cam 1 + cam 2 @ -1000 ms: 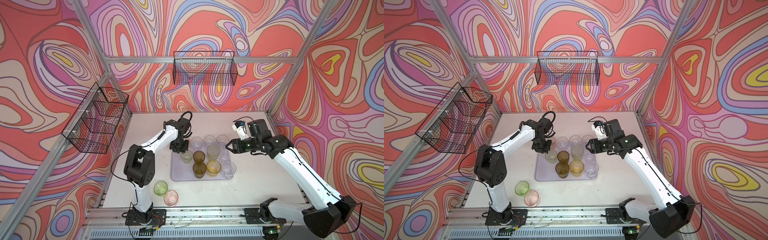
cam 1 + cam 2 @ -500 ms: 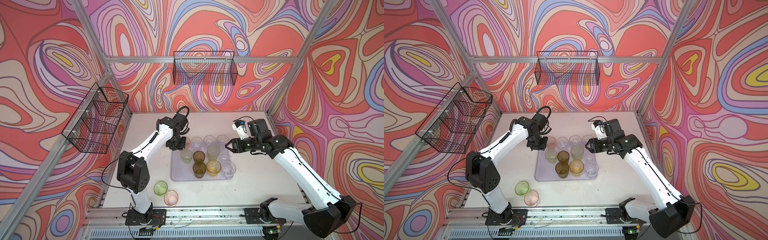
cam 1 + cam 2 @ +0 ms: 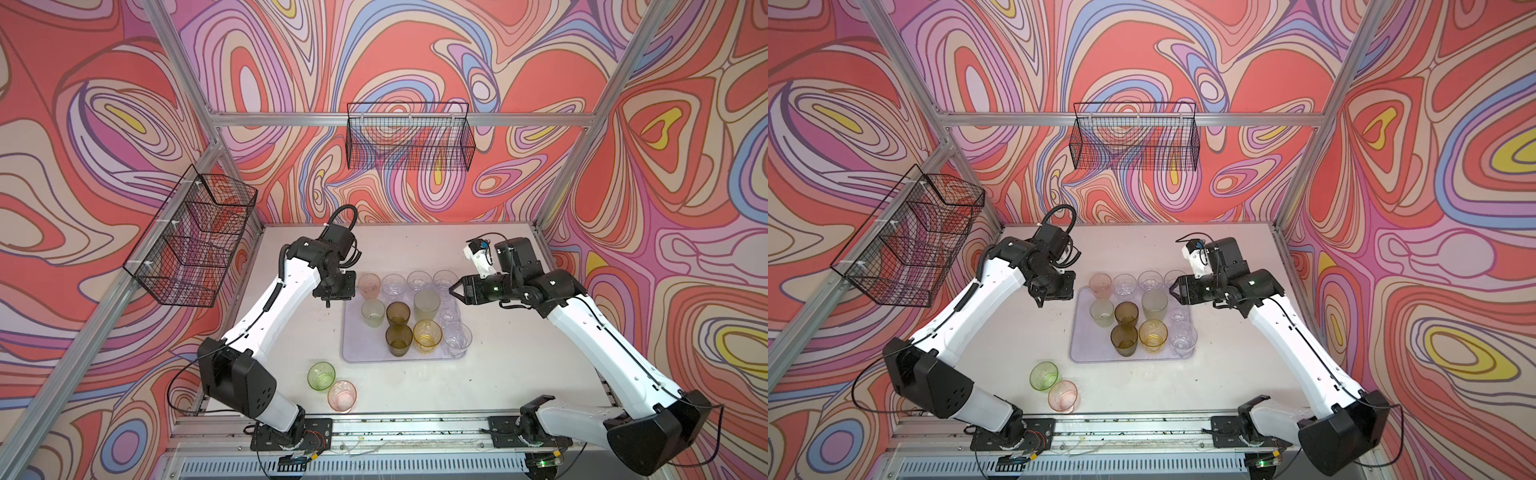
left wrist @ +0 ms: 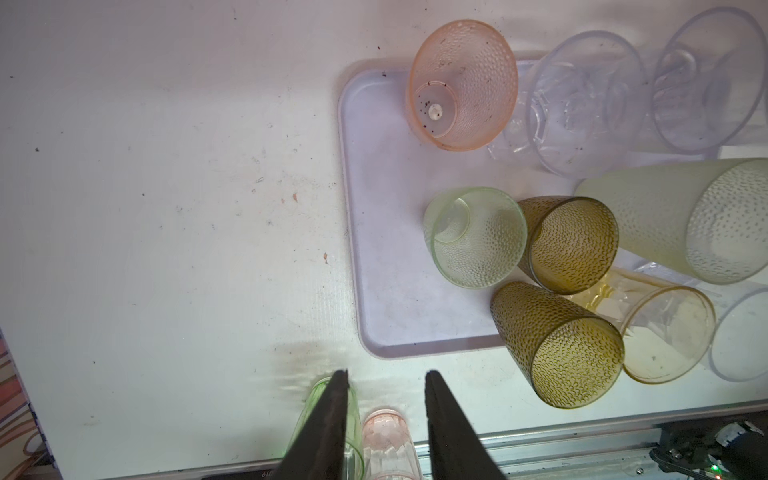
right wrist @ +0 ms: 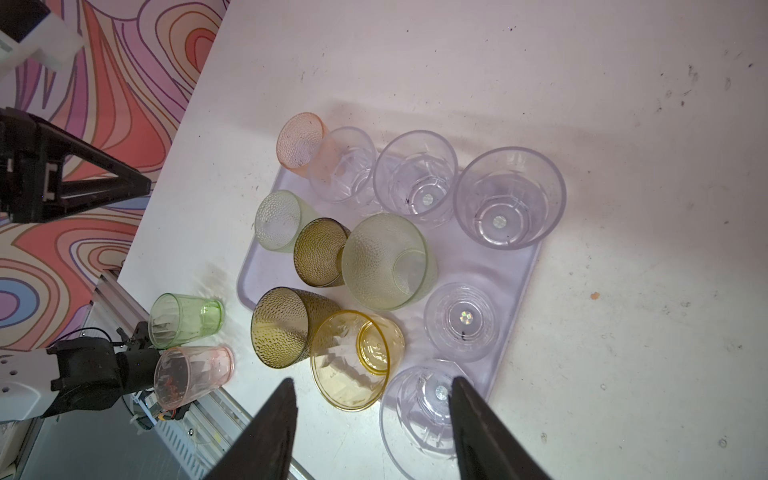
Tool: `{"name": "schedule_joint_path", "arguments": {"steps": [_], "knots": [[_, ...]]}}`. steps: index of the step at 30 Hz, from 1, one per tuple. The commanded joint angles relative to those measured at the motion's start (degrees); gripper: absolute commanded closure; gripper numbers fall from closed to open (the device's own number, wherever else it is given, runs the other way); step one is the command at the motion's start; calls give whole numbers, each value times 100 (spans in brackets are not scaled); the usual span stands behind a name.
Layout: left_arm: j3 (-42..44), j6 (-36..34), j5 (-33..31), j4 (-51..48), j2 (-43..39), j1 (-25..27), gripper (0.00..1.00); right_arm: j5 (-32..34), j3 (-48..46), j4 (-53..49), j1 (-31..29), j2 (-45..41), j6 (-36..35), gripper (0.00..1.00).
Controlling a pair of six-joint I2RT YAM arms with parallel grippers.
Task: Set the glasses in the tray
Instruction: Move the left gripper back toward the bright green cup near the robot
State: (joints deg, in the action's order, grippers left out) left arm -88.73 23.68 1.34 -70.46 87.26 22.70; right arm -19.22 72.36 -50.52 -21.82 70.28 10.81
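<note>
Matching kit on both: the left arm and right arm wear glossy white link shells between chunky matte black joint housings, the bulkiest sitting just above the front rail. Thin black cables trail along the white shells, and a ribbed black hose loops at the left arm's end farthest from that rail. The left gripper and right gripper show plain black wedge fingers

Cluster of glasses in tray, a pair on table left-front of tray
</note>
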Motion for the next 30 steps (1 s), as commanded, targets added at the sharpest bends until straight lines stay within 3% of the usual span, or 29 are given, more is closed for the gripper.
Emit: {"name": "schedule_joint_path", "arguments": {"steps": [1, 10, 16, 20, 30], "knots": [[251, 244, -200, -322, -356, -92, 64, -65, -53, 78, 20, -40, 27, 40], [551, 954, -369, -1101, -980, -224, 64, -101, -82, 134, 20, -75, 28, 40], [1063, 1627, -24, -1518, -1521, -272, 64, -99, -159, 177, 15, -120, 10, 40], [1302, 1951, -137, -1928, -1808, -336, 66, -105, -279, 286, 12, -172, 26, 39], [2349, 2714, 248, -1898, -2677, -377, 65, -161, -499, 464, 20, -252, 60, 40]]}}
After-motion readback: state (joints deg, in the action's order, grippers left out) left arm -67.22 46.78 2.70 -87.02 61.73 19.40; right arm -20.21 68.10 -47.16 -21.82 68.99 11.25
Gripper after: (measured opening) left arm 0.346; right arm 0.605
